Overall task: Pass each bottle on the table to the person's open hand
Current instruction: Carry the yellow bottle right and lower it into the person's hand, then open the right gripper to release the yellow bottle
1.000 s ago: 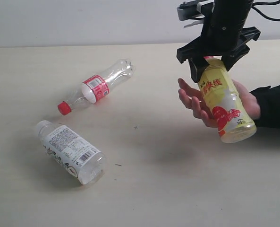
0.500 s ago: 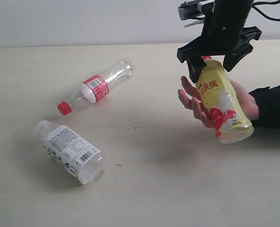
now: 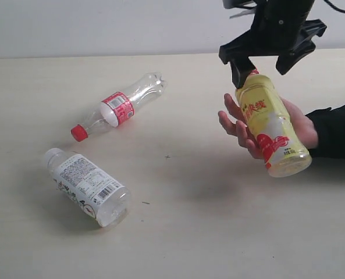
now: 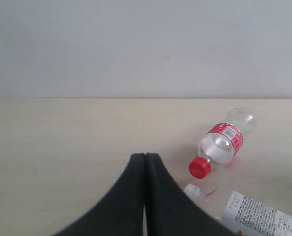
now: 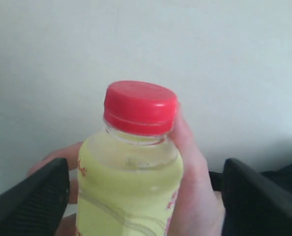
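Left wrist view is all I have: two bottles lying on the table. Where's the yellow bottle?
Observer: The yellow bottle is in the person's hand, above the table.
Operator: Is the right pincer gripping it?
Observer: No. The right pincer is open, jaws spread wide, clear of its red cap.
Operator: My view crops the white-capped bottle.
Observer: The white-capped bottle lies on its side, barcode facing up.

The right gripper (image 3: 260,65) has spread its jaws wide and lifted off the yellow bottle (image 3: 269,125) (cap now free), leaving it in the person's hand (image 3: 300,129).
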Tool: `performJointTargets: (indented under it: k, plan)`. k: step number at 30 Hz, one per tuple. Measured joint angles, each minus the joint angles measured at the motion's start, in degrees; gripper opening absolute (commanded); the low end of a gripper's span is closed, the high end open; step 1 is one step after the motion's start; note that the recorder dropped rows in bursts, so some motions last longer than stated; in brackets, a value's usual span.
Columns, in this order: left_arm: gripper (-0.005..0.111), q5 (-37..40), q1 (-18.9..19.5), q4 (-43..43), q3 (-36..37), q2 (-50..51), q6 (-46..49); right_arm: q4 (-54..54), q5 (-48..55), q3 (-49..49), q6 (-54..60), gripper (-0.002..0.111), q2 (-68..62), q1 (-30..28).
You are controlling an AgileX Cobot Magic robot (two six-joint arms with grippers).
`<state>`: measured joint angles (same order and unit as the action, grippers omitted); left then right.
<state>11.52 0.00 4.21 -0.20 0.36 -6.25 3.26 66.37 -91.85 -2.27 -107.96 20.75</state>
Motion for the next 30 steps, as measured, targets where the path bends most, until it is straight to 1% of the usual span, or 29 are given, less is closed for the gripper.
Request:
performJointTargets:
  k: [1, 2, 5, 6, 8, 9, 11, 17, 20, 23, 26, 30]
  plan:
    - [0.000, 0.00, 0.00, 0.00, 0.00, 0.00, 0.00, 0.00, 0.00, 0.00, 0.18, 0.075, 0.86, 0.00]
    - [0.000, 0.00, 0.00, 0.00, 0.00, 0.00, 0.00, 0.00, 0.27, 0.00, 0.74, 0.069, 2.22, 0.00]
    - [0.000, 0.00, 0.00, 0.00, 0.00, 0.00, 0.00, 0.13, 1.68, 0.00, 1.44, 0.037, 5.64, 0.00]
    - [0.000, 0.00, 0.00, 0.00, 0.00, 0.00, 0.00, 0.13, 2.02, 0.14, 1.44, 0.024, 6.74, 0.00]
    - [0.000, 0.00, 0.00, 0.00, 0.00, 0.00, 0.00, 0.16, 1.97, 2.21, 1.12, 0.003, 10.09, 0.00]
    - [0.000, 0.00, 0.00, 0.00, 0.00, 0.00, 0.00, 0.16, 1.36, 3.65, 1.13, 0.000, 12.18, 0.00]
    - [0.000, 0.00, 0.00, 0.00, 0.00, 0.00, 0.00, 0.16, -1.74, 9.01, 0.91, 0.000, 17.33, 0.00]
    - [0.000, 0.00, 0.00, 0.00, 0.00, 0.00, 0.00, -0.21, -19.56, 33.12, 1.27, 0.000, 35.61, 0.00]
    - [0.000, 0.00, 0.00, 0.00, 0.00, 0.00, 0.00, -1.67, -25.55, 43.62, 1.83, 0.000, 45.00, 0.00]
    - [0.000, 0.00, 0.00, 0.00, 0.00, 0.00, 0.00, -4.35, -28.21, 51.74, 2.27, 0.000, 53.15, 0.00]
    - [0.000, 0.00, 0.00, 0.00, 0.00, 0.00, 0.00, -7.82, -28.56, 56.37, 2.69, 0.000, 60.13, 0.00]
    - [0.000, 0.00, 0.00, 0.00, 0.00, 0.00, 0.00, -8.10, -28.45, 61.00, 2.93, 0.000, 67.63, 0.00]
